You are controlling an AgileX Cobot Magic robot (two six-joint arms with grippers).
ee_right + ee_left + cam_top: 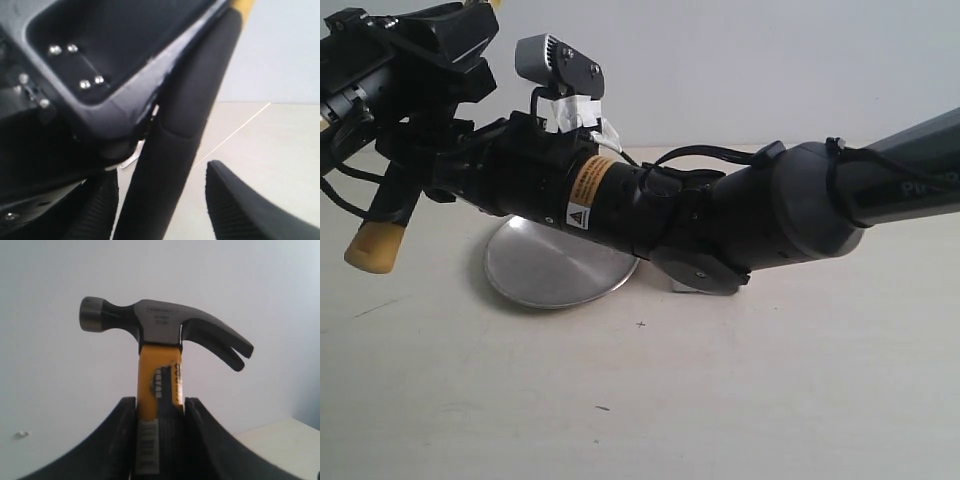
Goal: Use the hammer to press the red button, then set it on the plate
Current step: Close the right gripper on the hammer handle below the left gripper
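Note:
My left gripper [160, 402] is shut on the hammer [165, 325] just below its dark head, which stands against the wall. In the exterior view the left gripper [430, 50] is at the top left, and the hammer's yellow end [375, 247] hangs down left of the plate [555, 268]. My right gripper [420, 185] reaches across from the right, past the plate. It is open, with the black handle [170, 165] between its fingers [240, 210] and a gap on one side. The red button is hidden.
The right arm [740, 205] lies low across the middle of the exterior view and covers the plate's far rim. A small pale corner [682, 287] shows under it. A bare beige table [720, 400] fills the front.

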